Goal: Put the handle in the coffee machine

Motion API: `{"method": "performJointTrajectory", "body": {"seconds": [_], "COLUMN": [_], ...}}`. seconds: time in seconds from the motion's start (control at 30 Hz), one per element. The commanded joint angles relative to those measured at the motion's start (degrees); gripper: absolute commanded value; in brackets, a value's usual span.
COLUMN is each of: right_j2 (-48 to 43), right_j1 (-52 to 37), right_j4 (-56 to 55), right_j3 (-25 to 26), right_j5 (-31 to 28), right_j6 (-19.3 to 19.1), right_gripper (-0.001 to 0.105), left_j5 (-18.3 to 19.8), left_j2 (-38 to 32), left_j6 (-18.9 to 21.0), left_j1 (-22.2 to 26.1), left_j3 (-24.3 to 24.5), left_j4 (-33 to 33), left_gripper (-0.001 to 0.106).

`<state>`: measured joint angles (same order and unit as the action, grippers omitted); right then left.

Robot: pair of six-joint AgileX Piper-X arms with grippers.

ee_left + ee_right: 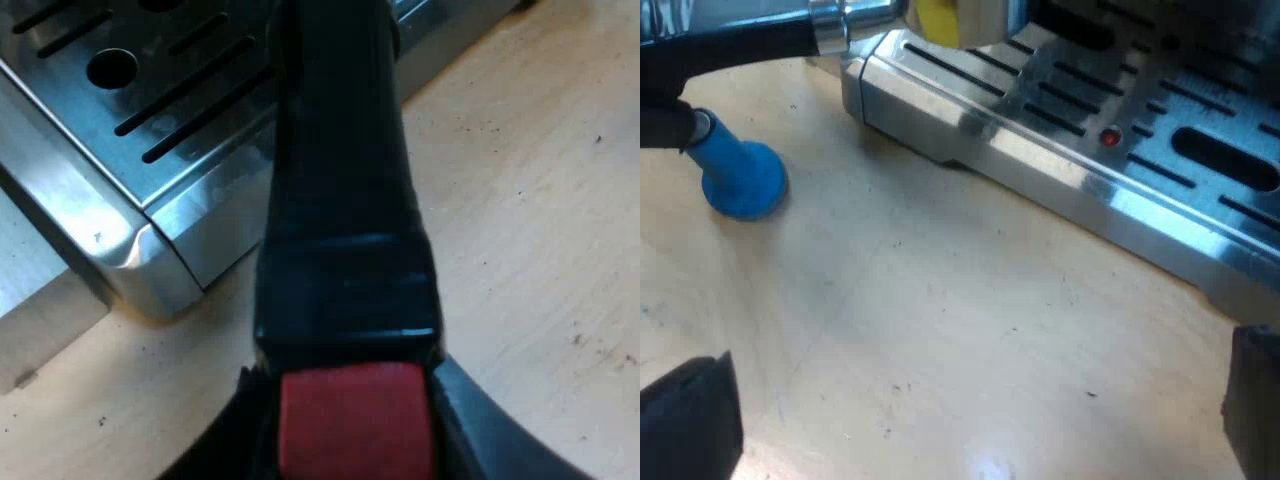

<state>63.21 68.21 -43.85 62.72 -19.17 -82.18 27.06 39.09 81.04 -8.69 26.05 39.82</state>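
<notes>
**Holder gripped at the machine's tray**
The metal holder (340, 200), with its dark handle ending in red, was clamped between the black fingers (480, 430) of the left gripper (355, 440). It reached ahead of them over a corner of the brushed-steel espresso machine (110, 110). The right gripper (970, 420) was held wide open above the pale wooden table (940, 330), a blue flared tamper (740, 180) standing ahead of it.

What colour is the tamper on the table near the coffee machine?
Blue. The tamper shows best in the right wrist view.
</notes>
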Motion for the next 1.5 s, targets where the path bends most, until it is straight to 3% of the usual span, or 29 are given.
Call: {"method": "performJointTrajectory", "body": {"seconds": [0.03, 1.37, 1.5], "right_j2": [-0.41, -0.41, -0.41], "right_j1": [0.16, 0.05, 0.05], "right_j4": [2.71, 4.19, 4.34], "right_j3": [-0.95, -1.4, -1.4], "right_j5": [-0.76, -1.61, -1.61], "right_j6": [0.31, 0.61, 2.06], "right_gripper": [0.105, 0.105, 0.105], "left_j5": [1.45, 1.45, 1.45], "left_j2": [-0.28, -0.28, -0.28], "left_j6": [-0.42, -0.42, -0.42], "left_j1": [0.03, 0.03, 0.03], "left_j3": [0.45, 0.45, 0.45], "left_j4": [-2.83, -2.83, -2.83], "left_gripper": [0.0, 0.0, 0.0]}}
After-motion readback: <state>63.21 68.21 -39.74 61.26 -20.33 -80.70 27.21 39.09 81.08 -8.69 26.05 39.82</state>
